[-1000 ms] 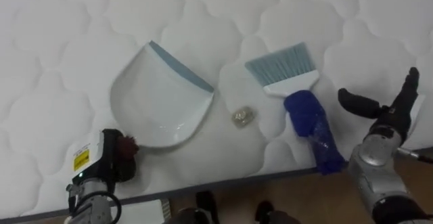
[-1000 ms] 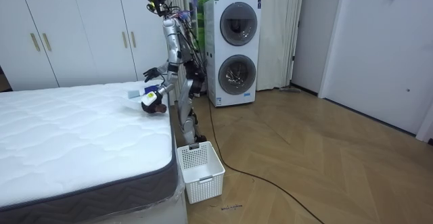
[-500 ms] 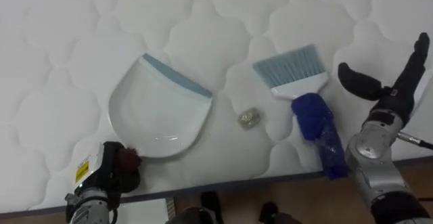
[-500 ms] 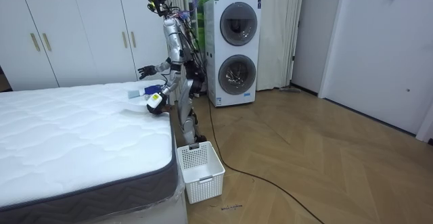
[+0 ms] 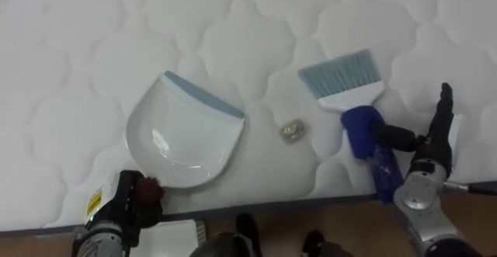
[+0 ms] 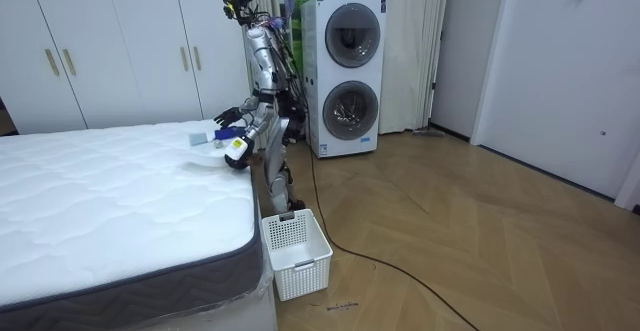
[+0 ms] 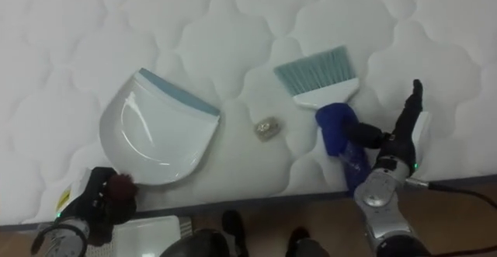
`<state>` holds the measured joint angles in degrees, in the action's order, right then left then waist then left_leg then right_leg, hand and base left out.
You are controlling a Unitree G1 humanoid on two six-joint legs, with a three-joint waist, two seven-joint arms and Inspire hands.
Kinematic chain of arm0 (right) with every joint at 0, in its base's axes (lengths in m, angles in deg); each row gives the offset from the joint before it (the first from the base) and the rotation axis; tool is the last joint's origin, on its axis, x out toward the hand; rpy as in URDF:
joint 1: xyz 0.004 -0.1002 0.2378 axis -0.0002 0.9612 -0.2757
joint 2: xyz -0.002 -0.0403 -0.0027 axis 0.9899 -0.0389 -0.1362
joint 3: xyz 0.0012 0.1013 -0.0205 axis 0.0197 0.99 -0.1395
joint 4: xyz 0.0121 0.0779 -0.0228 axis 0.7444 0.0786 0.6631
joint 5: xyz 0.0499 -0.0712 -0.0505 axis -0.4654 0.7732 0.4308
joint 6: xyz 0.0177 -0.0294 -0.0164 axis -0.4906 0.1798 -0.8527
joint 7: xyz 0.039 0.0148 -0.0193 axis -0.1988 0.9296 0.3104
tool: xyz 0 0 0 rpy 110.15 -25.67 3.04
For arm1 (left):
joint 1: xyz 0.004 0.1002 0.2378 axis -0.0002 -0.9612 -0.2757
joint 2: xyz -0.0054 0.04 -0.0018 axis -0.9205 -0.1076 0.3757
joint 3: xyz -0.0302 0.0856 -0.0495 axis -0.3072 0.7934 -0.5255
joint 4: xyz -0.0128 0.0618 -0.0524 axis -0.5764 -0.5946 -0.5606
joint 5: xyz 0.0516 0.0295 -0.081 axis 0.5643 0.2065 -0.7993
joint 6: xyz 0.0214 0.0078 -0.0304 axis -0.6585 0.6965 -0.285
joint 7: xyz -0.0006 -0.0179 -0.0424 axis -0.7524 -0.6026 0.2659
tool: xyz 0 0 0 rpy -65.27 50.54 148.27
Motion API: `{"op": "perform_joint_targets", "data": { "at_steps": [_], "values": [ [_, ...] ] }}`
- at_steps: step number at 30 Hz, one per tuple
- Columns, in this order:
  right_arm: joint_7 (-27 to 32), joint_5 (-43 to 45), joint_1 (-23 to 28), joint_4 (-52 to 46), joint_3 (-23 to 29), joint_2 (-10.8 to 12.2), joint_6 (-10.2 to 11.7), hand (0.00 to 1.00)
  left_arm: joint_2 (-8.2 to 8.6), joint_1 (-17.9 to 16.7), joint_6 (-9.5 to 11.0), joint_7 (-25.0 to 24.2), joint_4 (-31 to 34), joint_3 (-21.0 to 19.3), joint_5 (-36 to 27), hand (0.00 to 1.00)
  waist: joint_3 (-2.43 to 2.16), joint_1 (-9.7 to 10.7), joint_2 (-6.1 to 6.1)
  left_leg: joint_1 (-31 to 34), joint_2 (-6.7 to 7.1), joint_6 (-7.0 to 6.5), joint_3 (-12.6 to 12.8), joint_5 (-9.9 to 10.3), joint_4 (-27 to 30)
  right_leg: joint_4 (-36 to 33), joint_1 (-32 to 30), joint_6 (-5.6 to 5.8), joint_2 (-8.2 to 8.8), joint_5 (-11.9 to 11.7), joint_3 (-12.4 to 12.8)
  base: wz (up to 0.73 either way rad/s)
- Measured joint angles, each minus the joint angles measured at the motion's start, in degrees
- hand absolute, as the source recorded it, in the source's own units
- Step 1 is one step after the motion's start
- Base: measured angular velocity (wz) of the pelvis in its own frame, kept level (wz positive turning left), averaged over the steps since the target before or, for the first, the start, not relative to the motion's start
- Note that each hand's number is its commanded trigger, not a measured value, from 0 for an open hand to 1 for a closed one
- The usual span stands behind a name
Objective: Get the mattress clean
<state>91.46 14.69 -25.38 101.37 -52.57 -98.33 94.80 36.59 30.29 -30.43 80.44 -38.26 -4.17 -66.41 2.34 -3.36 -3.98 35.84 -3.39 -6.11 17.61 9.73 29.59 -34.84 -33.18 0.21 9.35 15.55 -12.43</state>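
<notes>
**Bed clean: pan parked, right hand lining up on the brush**

Robot stands at the bed's edge near its corner, with a white basket (image 6: 295, 254) on the floor beside it.

- left hand (image 5: 130, 203): low at the near edge of the bed (image 5: 78, 55), right against a dark reddish handle stub (image 5: 147, 189) at the rear of the dustpan (image 5: 182, 137). It grips the stub
- dustpan: lies flat on the quilted top with its blue-grey lip facing up and right, towards the scrap. My read is that it's set there as the catch side for a sweep coming in from the right
- scrap (image 5: 292, 131): small yellowish crumb, loose on the mattress. It sits between the pan's lip and the brush, near both and touching neither. It isn't in the pan yet, so the job is at an early stage
- brush (image 5: 345, 95): lies flat, pale bristles pointing away from the robot. Its blue handle (image 5: 371, 150) runs back towards the bed's near edge, which makes it easy to reach from that side
- right hand (image 5: 429, 144): just to the right of the blue handle. Fingers are straight and raised, thumb is spread sideways and meets the handle. It isn't closed round anything
- The scrap is well to the left of this hand, with the brush in between

The next move looks like closing on the handle. The risk is that the brush gets nudged off the edge before the grip is made
</notes>
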Motion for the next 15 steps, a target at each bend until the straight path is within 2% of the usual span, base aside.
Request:
{"op": "perform_joint_targets", "data": {
  "at_steps": [10, 15],
  "values": [
    [-0.9, 0.42, 1.32, -1.96, -0.09, -0.12, -0.01, 0.0, 0.0, -0.07, -0.19, -0.67, 0.58, 0.02, -0.1, 1.0, -0.06, 0.65, 0.21, 0.45, 0.28, -0.08, 0.32, -0.04, -0.1, -0.91, -0.64, 0.13, 0.59, 0.68, 0.02, 0.02],
    [-0.58, 2.84, 3.18, -4.2, -1.03, 0.1, 0.03, 0.0, -0.03, -0.75, -0.21, -0.65, 0.42, 0.01, -0.01, 1.0, -0.32, 1.73, 0.66, 0.45, 0.21, -0.08, 0.88, -0.05, -0.16, -0.73, -0.75, 0.13, 0.65, 0.66, -0.16, 0.0]
  ]
}}
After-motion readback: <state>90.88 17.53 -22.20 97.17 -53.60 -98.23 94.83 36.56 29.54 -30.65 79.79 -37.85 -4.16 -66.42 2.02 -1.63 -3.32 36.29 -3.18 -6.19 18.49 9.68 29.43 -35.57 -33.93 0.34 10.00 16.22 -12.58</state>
